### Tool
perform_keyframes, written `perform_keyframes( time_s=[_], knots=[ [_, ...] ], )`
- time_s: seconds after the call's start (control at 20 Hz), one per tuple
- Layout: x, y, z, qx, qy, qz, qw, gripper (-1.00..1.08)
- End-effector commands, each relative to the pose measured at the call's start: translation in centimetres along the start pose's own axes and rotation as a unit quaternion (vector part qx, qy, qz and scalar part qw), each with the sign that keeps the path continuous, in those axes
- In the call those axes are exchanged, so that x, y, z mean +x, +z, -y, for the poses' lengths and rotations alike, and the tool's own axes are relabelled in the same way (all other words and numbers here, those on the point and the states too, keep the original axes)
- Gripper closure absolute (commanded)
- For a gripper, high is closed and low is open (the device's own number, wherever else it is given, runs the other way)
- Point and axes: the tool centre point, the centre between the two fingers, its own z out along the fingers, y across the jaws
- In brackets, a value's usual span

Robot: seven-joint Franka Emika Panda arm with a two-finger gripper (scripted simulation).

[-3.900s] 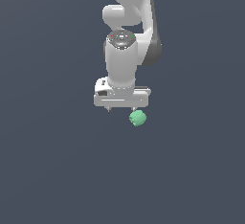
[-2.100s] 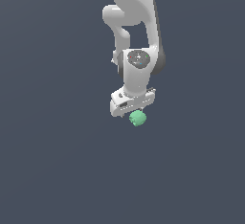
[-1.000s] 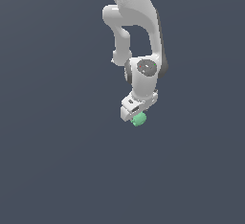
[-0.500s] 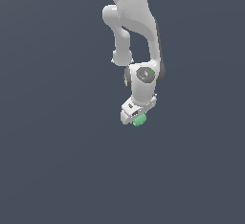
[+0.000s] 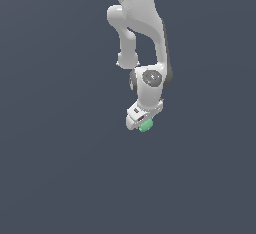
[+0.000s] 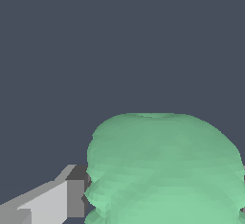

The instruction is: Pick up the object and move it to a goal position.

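The object, a mint-green lumpy ball (image 5: 146,126), sits right under the white gripper (image 5: 141,123) at the end of the tilted arm in the exterior view. In the wrist view the ball (image 6: 162,170) fills the space between the jaws. One grey-padded finger (image 6: 72,196) stands right against its side. The other finger is hidden past the ball at the picture's edge. The jaws stand wide on either side of the ball and look open.
The white arm (image 5: 142,38) comes down from the exterior view's top. A plain dark grey floor (image 5: 60,168) lies all around, and nothing else shows on it.
The arm has come down and turned its wrist, bringing the gripper from above the ball to around it. The ball has stayed in the same spot.
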Motion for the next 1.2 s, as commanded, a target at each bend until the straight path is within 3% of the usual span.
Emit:
perform_keyframes(
  time_s=[0.0,0.5,1.15],
  knots=[
    [0.0,0.0,0.0,0.000,0.000,0.000,1.0000,1.08],
    [1.2,-1.2,-2.5,0.000,0.000,0.000,1.0000,1.08],
    [5.0,-4.7,-9.8,0.001,0.000,0.000,1.0000,1.08]
  ],
)
